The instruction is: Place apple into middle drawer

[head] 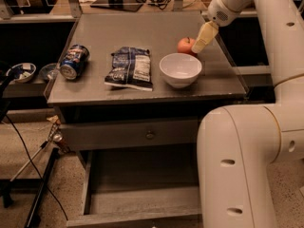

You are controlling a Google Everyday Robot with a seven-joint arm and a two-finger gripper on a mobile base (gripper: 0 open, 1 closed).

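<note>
The apple (pixel 185 45), small and red-orange, sits on the grey cabinet top (pixel 142 32) just behind the white bowl (pixel 180 69). My gripper (pixel 201 40) hangs from the white arm at the upper right, its pale fingers (pixel 204 35) pointing down and left, right beside the apple's right side. The middle drawer (pixel 137 194) is pulled out below the cabinet front, wide and shallow, with a bare grey floor. My arm's large white body covers the drawer's right part.
A blue chip bag (pixel 130 67) and a tipped soda can (pixel 72 62) lie on the top, left of the bowl. A closed drawer front with a round knob (pixel 150 135) sits above the open drawer. A stand's legs and cables (pixel 28 175) are at left.
</note>
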